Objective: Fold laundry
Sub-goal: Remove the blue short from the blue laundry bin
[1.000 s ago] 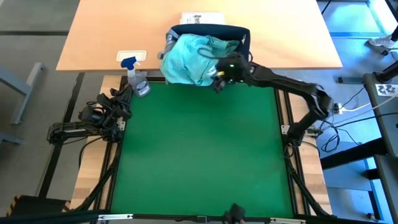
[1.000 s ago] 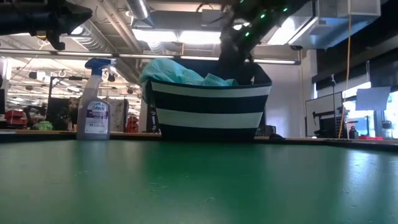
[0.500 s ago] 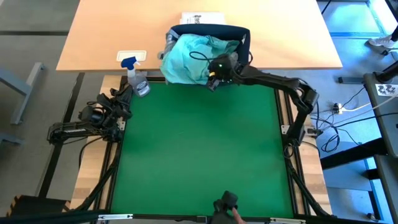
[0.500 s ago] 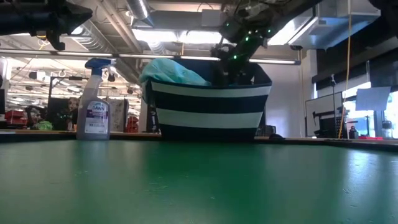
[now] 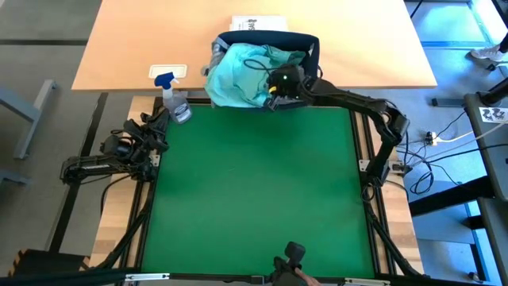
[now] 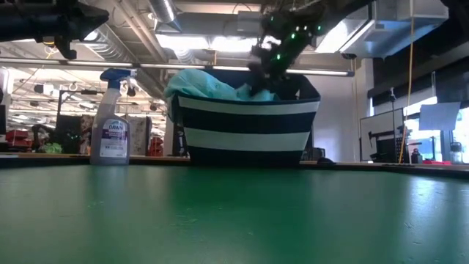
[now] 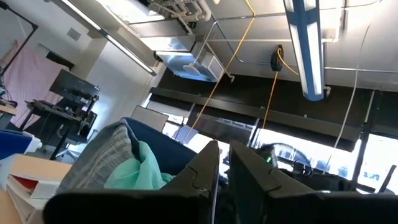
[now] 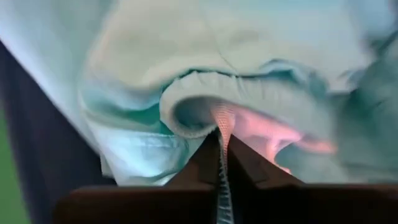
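Your mint-teal garment (image 5: 238, 75) lies heaped in the navy-and-white striped basket (image 6: 249, 132) at the far edge of the green mat (image 5: 254, 191). Your right gripper (image 5: 274, 89) reaches into the basket, fingers pinched tight on a fold of that garment. Your left gripper (image 7: 222, 163) waits beside the mat's left edge, fingers nearly together, holding nothing. A spray bottle (image 5: 176, 102) stands left of the basket.
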